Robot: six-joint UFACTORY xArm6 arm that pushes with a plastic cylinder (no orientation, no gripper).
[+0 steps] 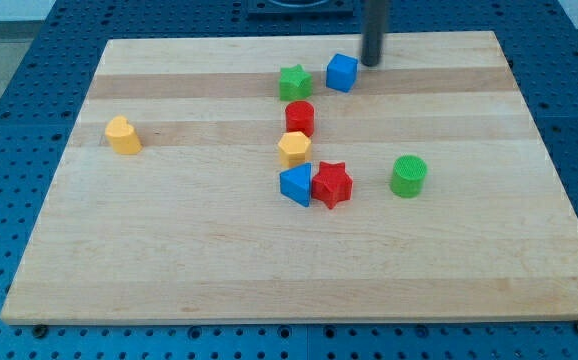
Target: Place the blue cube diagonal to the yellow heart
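The blue cube (341,72) sits near the view's top, just right of centre. My tip (371,64) is at the cube's right side, close to it or touching; I cannot tell which. The yellow heart (123,135) lies alone far off at the view's left, lower than the cube. The rod rises out of the view's top edge.
A green star (294,82) lies just left of the blue cube. Below it stand a red cylinder (300,117), a yellow pentagon (294,148), a blue triangle (296,185) and a red star (332,184). A green cylinder (409,175) stands at the right. The wooden board (169,270) has blue pegboard around it.
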